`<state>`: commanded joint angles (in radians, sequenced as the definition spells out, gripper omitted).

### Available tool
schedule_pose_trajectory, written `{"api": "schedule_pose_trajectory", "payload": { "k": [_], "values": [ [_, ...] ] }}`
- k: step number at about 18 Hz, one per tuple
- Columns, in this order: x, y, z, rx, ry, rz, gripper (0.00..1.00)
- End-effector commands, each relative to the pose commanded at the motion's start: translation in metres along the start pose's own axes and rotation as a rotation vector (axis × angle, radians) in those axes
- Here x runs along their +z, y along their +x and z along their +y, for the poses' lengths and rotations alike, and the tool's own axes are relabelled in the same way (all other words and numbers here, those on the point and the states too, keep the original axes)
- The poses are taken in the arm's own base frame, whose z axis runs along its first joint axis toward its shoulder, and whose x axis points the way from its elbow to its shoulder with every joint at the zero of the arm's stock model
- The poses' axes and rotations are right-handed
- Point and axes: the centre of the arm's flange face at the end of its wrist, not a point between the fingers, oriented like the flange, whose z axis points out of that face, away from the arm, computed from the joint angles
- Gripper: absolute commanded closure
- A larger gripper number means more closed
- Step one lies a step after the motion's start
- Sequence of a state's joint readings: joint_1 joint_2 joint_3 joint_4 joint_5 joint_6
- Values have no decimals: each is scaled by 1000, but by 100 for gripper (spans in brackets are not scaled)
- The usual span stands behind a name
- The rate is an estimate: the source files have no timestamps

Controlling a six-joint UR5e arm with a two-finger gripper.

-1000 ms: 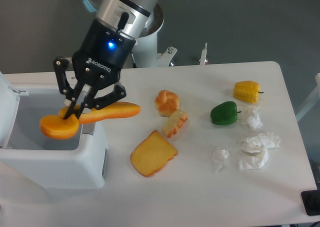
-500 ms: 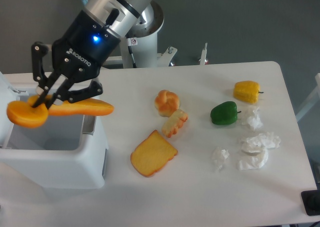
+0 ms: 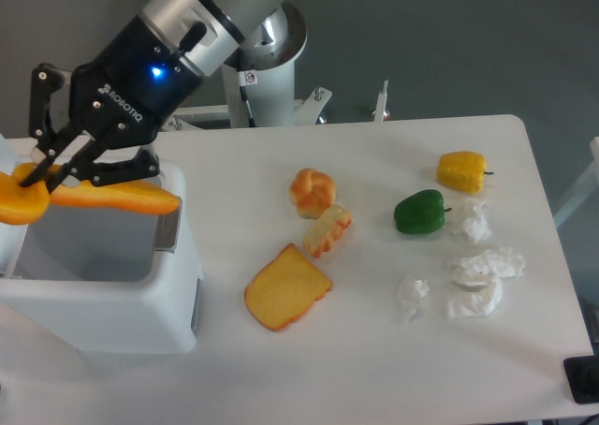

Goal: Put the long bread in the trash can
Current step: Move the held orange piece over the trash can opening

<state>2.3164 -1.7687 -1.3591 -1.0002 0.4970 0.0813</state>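
Long bread, left end cropped, pincer-held over trash can.

one fixed view, high, facing table

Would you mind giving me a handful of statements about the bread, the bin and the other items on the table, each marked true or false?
1. The gripper is closed on the long bread. True.
2. The long bread lies on the table next to the toast slice. False: it is held in the air over the open trash can.
3. The green pepper sits on the table to the camera's right of the bread roll. True.
4. The trash can's lid is shut. False: the top is open and the inside shows.
5. The yellow pepper is inside the trash can. False: it rests on the table near the far right edge.
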Motion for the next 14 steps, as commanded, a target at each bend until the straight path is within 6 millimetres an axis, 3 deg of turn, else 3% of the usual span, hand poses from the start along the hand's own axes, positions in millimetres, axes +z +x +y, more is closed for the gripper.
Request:
{"api": "schedule_pose_trajectory", "payload": {
  "k": [14],
  "values": [
    [15,-6,10,-34,-23,57,79]
  ]
}}
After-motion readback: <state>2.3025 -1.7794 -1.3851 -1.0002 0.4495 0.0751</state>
